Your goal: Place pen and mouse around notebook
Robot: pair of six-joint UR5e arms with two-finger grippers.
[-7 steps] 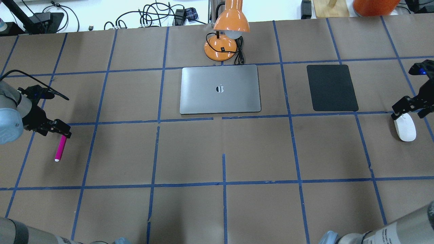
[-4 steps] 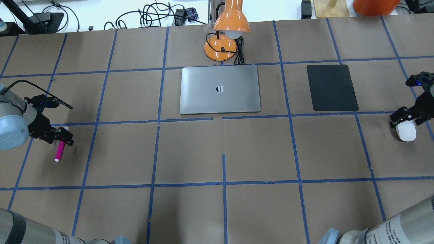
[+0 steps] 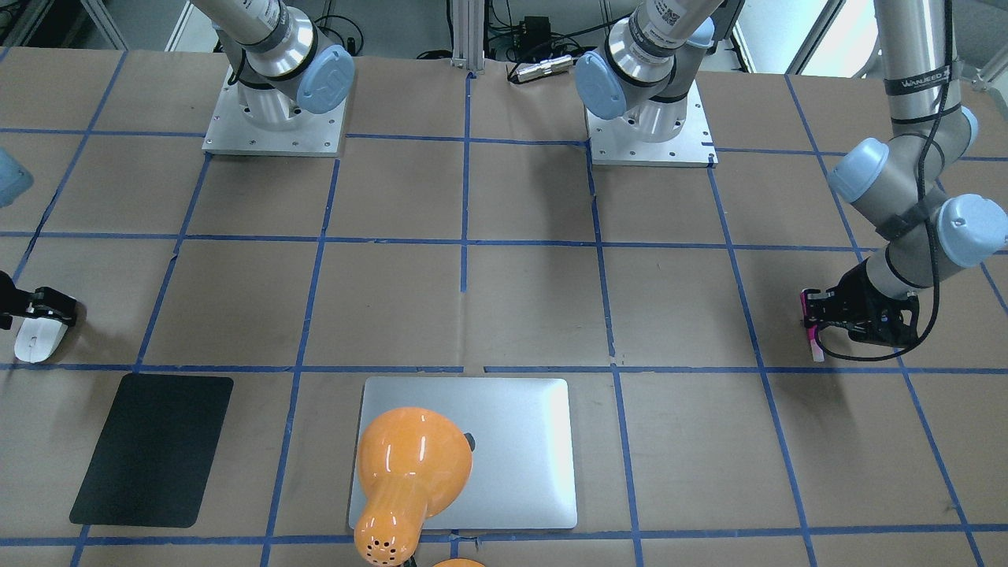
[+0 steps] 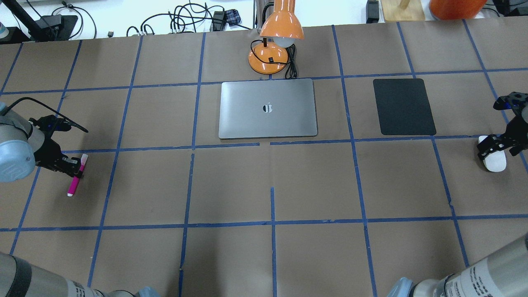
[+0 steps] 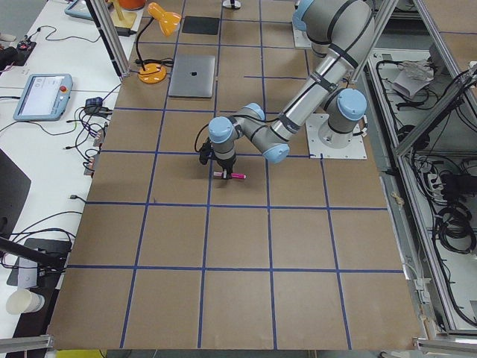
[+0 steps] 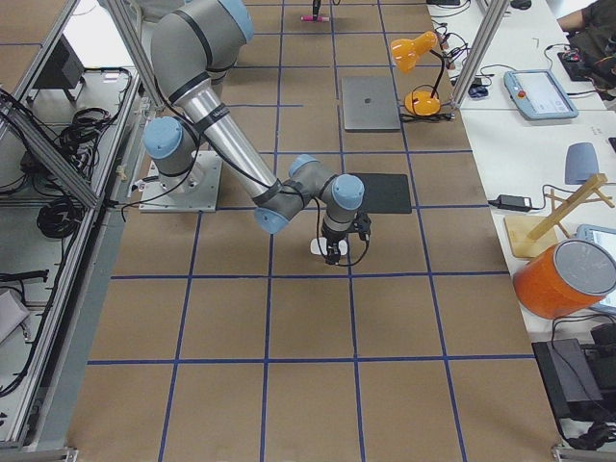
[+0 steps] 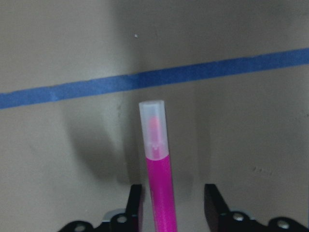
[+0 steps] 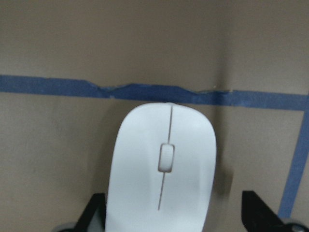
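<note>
Front-facing view: my left gripper [image 3: 823, 316] straddles the pen [image 3: 816, 346] and my right gripper [image 3: 39, 309] straddles the mouse [image 3: 33, 344]. The notebook [image 3: 512, 449] lies between the two, well away from both sets of jaws. A band [image 3: 917, 80] on my arm carries lettering I can't read for sure.

Overhead: the notebook shows only a small dark logo [image 4: 268, 108], no words.

The side views show the jaws down at the pen and the mouse.

Left wrist: the jaws are apart with the pen between them. It sits close to one finger [image 7: 135, 205] and leaves a gap at the other. I'd centre first, then close, so the pen doesn't swing.

Right wrist: the jaws are apart and the mouse nearly fills them. I'd close gently and low, since the smooth shell could slip out.
</note>
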